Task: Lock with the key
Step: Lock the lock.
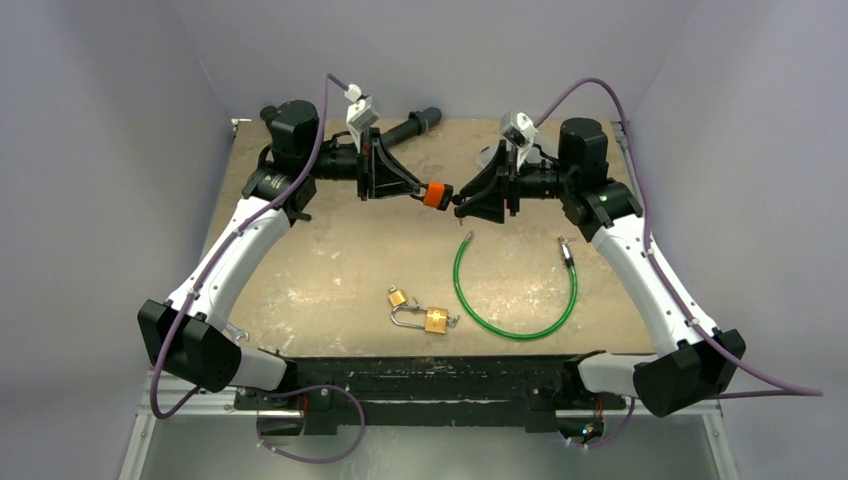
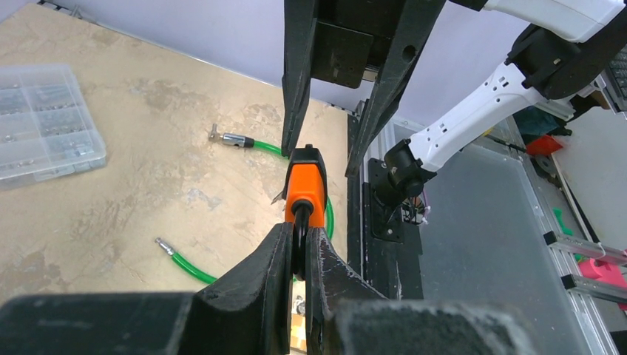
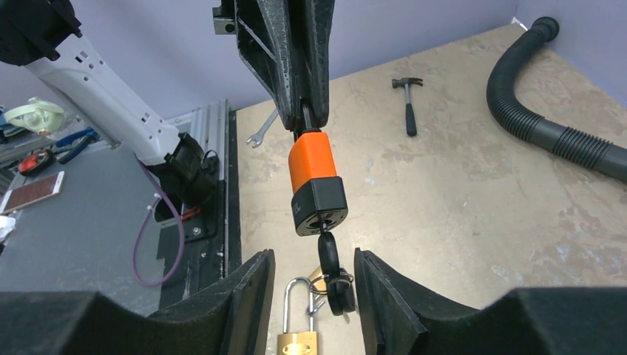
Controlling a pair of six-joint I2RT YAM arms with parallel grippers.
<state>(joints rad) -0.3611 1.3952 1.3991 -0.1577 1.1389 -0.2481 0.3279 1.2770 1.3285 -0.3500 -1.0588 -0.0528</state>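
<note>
An orange padlock with a black base (image 1: 436, 194) hangs in the air between the two grippers. My left gripper (image 2: 299, 244) is shut on its black shackle; the orange body (image 2: 305, 185) sticks out past the fingertips. In the right wrist view the padlock (image 3: 314, 177) points its keyhole at me, and a black-headed key (image 3: 327, 251) sits in it, with a second key (image 3: 340, 292) hanging from the ring. My right gripper (image 3: 314, 288) is open, its fingers on either side of the key and not touching it.
A green cable loop (image 1: 515, 290) and two brass padlocks (image 1: 435, 320) (image 1: 398, 297) lie on the table below. A black hose (image 1: 410, 128) lies at the back, with a hammer (image 3: 407, 103) nearby, and a wrench (image 3: 262, 129) lies at the front left. A clear parts box (image 2: 44, 122) sits on the right.
</note>
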